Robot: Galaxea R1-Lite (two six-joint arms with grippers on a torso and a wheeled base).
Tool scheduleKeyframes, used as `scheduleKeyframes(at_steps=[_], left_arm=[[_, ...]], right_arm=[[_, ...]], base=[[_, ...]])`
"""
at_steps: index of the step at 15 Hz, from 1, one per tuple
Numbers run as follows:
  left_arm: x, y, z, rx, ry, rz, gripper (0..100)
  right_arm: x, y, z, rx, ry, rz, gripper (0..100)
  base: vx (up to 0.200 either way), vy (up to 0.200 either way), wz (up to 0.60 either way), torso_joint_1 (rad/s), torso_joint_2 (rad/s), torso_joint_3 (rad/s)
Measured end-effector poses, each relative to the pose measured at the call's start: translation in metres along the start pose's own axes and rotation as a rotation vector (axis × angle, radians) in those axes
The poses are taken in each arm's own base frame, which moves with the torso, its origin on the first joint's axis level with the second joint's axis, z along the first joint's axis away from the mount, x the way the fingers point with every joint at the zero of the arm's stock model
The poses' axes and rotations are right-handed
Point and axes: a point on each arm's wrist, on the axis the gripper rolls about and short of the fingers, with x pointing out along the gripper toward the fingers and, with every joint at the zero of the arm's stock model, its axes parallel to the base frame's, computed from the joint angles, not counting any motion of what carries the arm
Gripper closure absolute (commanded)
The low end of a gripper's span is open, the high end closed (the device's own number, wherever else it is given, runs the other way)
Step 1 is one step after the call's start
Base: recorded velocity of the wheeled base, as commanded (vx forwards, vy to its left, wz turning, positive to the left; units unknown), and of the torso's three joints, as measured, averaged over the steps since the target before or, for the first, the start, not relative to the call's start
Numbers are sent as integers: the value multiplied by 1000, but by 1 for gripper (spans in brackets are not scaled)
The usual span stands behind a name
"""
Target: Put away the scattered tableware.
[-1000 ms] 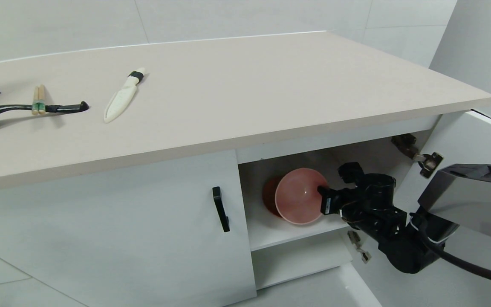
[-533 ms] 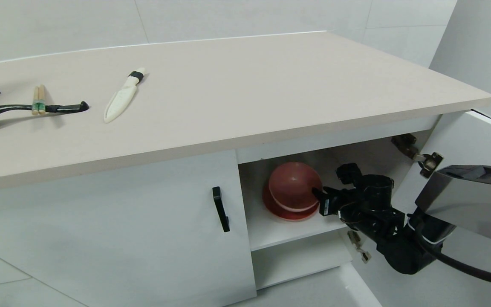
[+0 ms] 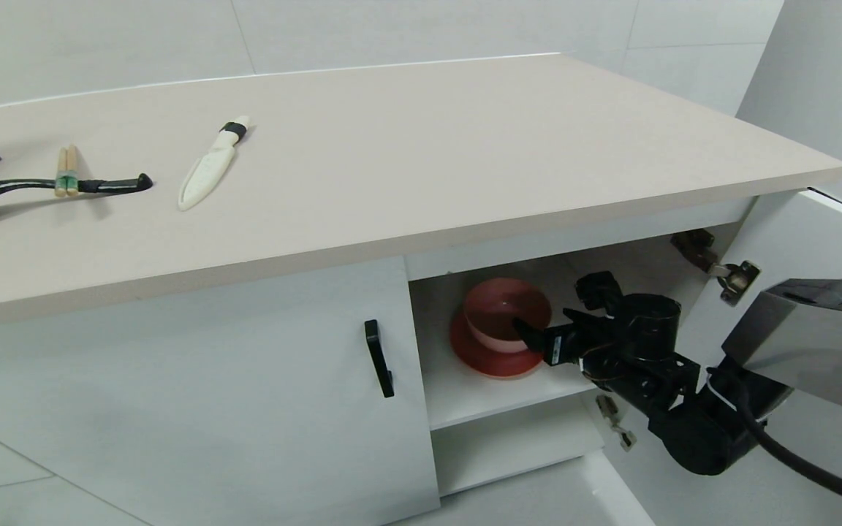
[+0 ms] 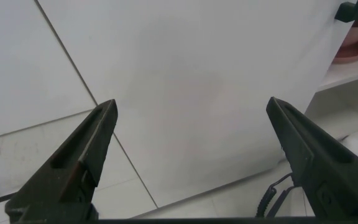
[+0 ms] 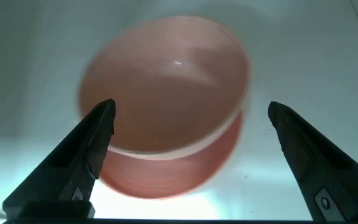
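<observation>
Pulling back carelessly could snag the spread right tool on the rim of the bowl, which sits upright on the plate toward the shelf's left edge, tipping it or dragging both off.

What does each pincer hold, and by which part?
Nothing: left pincer and right pincer stand open; the pink bowl rests on the red plate.

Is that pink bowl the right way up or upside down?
Upright. The bowl opens upward, resting on the plate.
</observation>
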Motion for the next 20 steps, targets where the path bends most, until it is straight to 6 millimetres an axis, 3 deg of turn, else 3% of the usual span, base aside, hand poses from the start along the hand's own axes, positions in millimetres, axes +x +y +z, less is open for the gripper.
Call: scheduleKeyframes(at_steps=[4,6,8,13,16,20], left_arm=[[0,0,0,-3,0,-2,0],[0,0,0,-3,0,-3,0],[0,0,0,-3,0,-3,0],[0,0,0,-5,-1,-16,0],[0,-1,0,-6,-2,-22,0],[0,0,0,-6,-3,-22,0]], right_arm=[[-46,29,16,-75,-10,75,0],[-84,46,20,-140,-21,137,0],[-120,49,28,-179,-33,166,0],[-211,23,45,-213,-94,121,0],[-246,-2,56,-261,-159,-10,0],[-281,-11,51,-257,-82,-85,0]], base=[[0,0,0,0,0,0],[0,0,0,0,0,0],[0,0,0,0,0,0],[0,0,0,0,0,0],[0,0,0,0,0,0],[0,0,0,0,0,0]])
